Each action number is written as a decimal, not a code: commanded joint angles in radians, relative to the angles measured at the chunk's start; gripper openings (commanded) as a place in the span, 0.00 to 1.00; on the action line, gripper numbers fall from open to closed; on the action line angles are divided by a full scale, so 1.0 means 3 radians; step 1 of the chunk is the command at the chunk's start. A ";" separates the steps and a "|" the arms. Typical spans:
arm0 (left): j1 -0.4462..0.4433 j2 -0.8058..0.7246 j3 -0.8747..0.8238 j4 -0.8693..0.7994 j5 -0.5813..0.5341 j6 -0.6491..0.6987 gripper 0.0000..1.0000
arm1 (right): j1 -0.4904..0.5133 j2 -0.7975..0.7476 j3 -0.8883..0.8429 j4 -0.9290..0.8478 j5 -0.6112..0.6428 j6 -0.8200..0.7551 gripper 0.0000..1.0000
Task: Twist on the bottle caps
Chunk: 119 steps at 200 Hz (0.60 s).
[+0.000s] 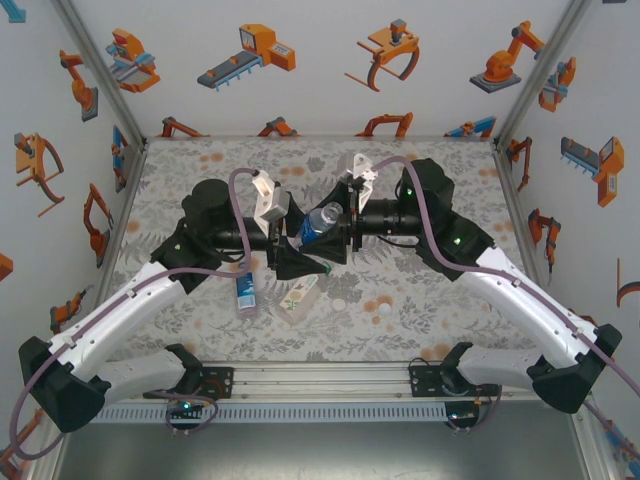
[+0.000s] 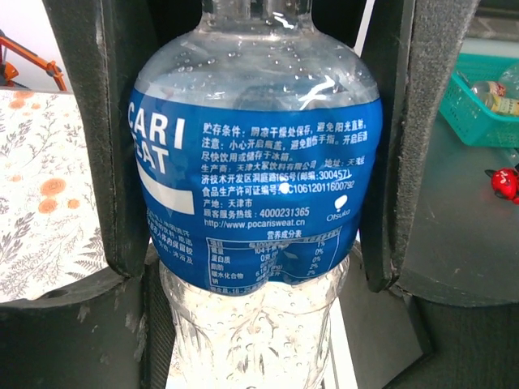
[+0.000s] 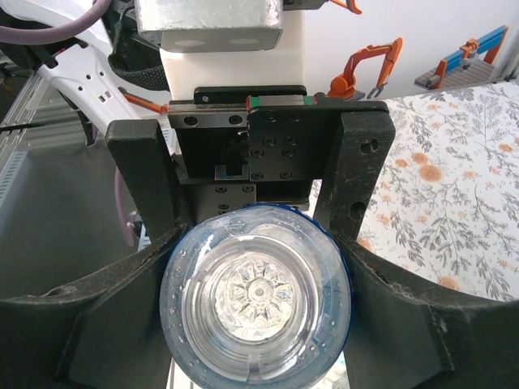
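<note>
Top external: I saw both arms meet mid-table, L claw (image 1: 291, 240) and R claw (image 1: 346, 226) nose to nose, w/ the held bottle (image 1: 321, 222) tilted between them.
L claw: in left wrist view its fingers (image 2: 122, 162) sat against the blue label on both sides, pinching the held bottle. Neck ran off the top edge, so I couldn't tell if a cap was on.
R claw: part-spread, its fingers (image 3: 89, 324) cupped round the btl's base end, touching on both sides. Base faced that cam.
Spare btls: slim bottle (image 1: 246, 291) and wide bottle (image 1: 298, 298) lay on their sides just beside each other, on the arm bases' side of the claws.
Caps: one white cap (image 1: 339, 303) and a second white cap (image 1: 383, 312) sat loose on the floral cloth (image 1: 200, 180), right of the wide bottle, touching no btl.
In the way: from above, L arm covered the slim bottle's far end, and both claws hid much of the held bottle.
</note>
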 commanded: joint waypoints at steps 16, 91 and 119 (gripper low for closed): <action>-0.0022 -0.0007 0.0024 0.0076 0.0145 0.0025 0.63 | 0.0031 0.0003 0.0114 0.0071 0.0021 -0.0010 0.00; -0.0024 0.0003 0.0032 0.0167 0.0198 0.0009 0.49 | 0.0031 0.0014 0.0131 0.0078 0.0034 -0.0009 0.00; -0.0024 0.0005 0.0033 0.0175 0.0198 0.0010 0.43 | 0.0031 0.0009 0.0122 0.0068 0.0049 -0.0010 0.00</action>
